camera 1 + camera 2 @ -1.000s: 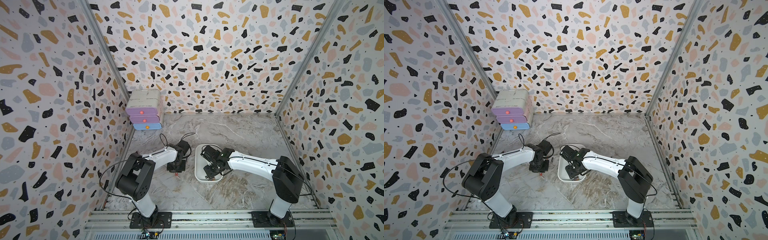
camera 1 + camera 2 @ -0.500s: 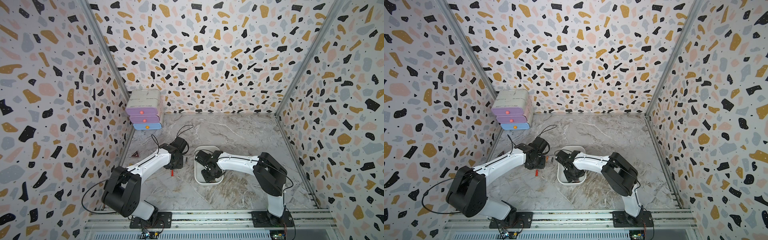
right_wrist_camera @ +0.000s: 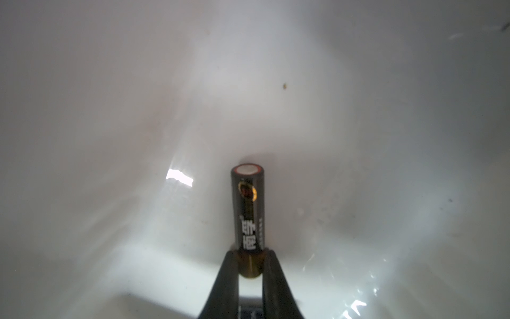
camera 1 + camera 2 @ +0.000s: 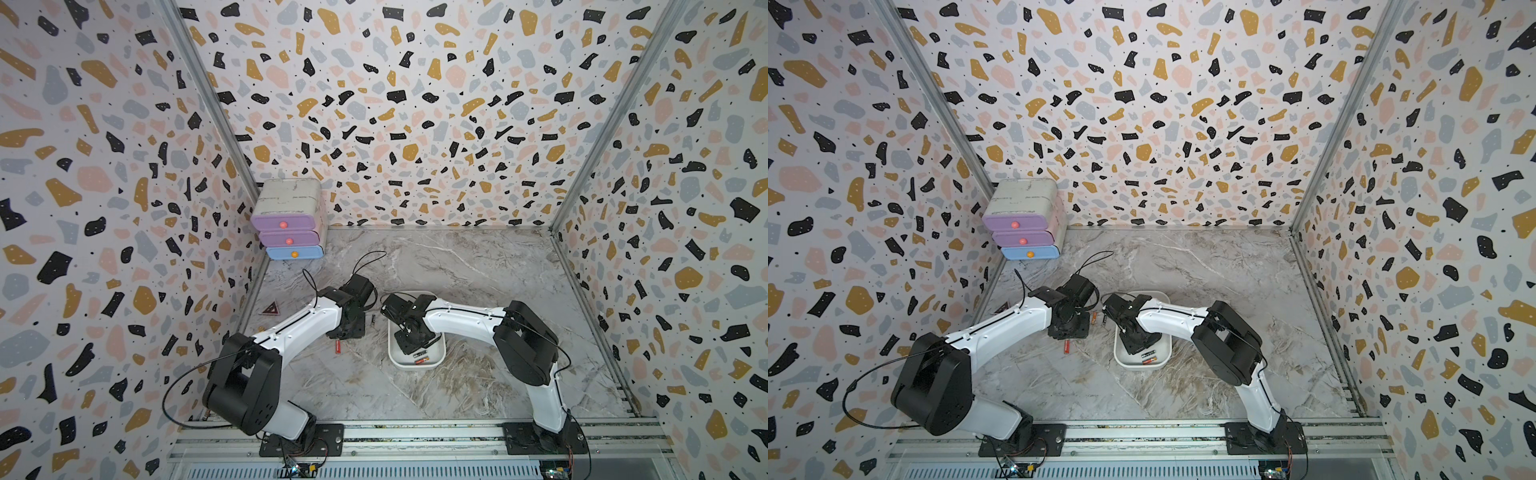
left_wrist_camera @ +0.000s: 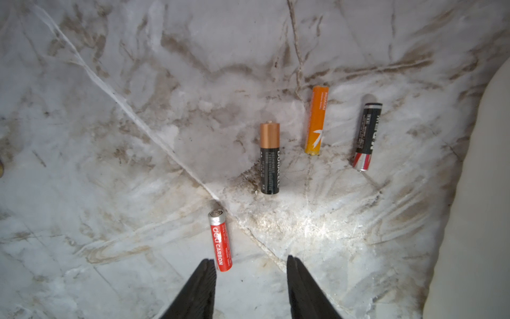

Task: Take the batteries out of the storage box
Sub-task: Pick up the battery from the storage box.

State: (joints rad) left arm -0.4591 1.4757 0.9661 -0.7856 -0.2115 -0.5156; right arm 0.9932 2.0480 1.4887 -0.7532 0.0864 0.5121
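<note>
Right gripper (image 3: 250, 256) just clamped black battery (image 3: 248, 210) inside storage box (image 4: 415, 366), ready for lift-out; left gripper (image 5: 249, 259) now parted, empty, red battery (image 5: 220, 243) freed on table (image 5: 110, 138) at box's 9 o'clock; few cells (image 4: 420, 357) remain at box's 6 o'clock end

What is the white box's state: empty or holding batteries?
Not empty: in a top view batteries lie in the box, and the right gripper is shut on a black battery inside it.

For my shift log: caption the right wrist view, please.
Right gripper pinches a black cylindrical battery with a gold end inside the shallow white plastic storage box.
</note>
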